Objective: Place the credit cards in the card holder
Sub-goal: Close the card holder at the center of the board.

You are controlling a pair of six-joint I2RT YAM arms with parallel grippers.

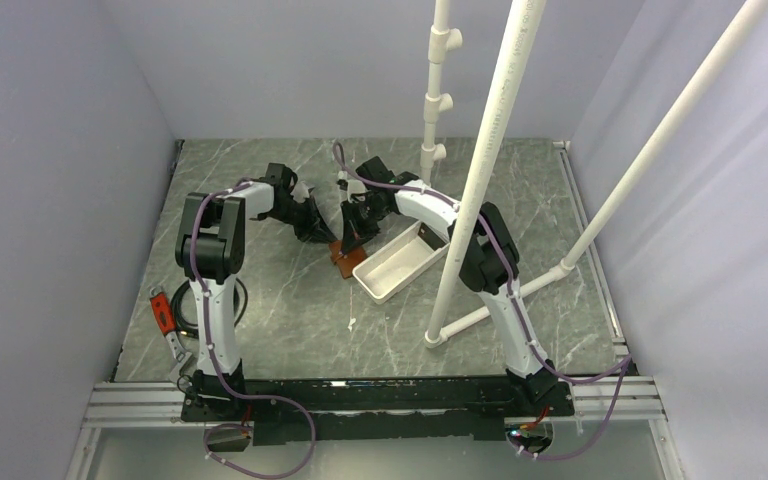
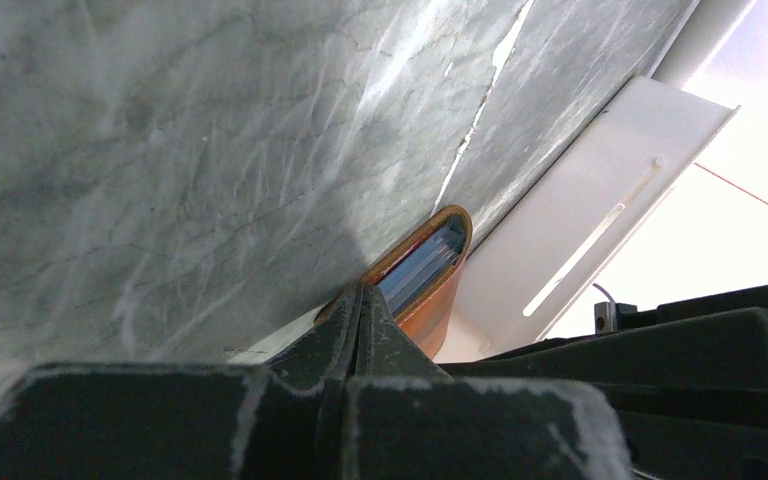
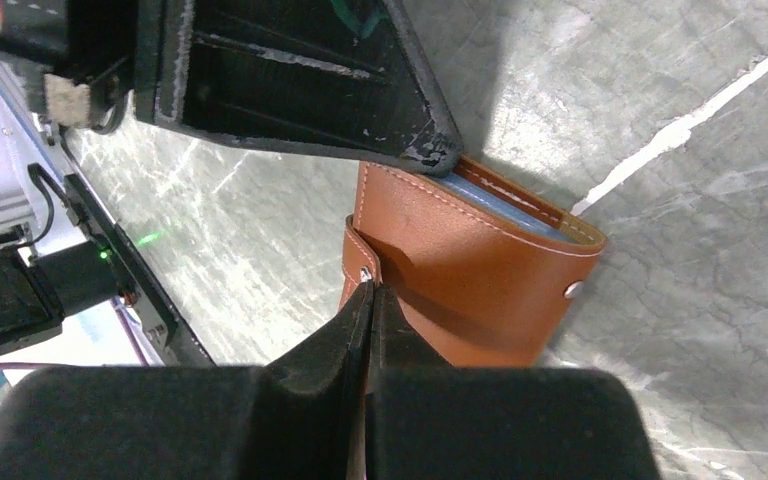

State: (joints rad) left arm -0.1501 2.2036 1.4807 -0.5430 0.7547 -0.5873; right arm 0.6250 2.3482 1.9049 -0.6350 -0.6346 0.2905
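Both my left gripper (image 2: 360,298) and right gripper (image 3: 368,295) have jaws pressed together, tips touching the card holder (image 3: 470,280) just beside the white tray (image 1: 397,263). Pushing unevenly could skid it and spill the credit cards (image 2: 422,268) tucked inside.

Brown card holder (image 3: 470,285) folded on table (image 3: 710,350), credit cards (image 2: 422,266) edge-on inside.

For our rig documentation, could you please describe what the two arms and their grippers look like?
The left arm and right arm have white links joined by black joint housings, with a purple cable running along each. The left gripper and right gripper are matte black, their wedge-shaped fingers tapering to thin tips with whitish scuffs.
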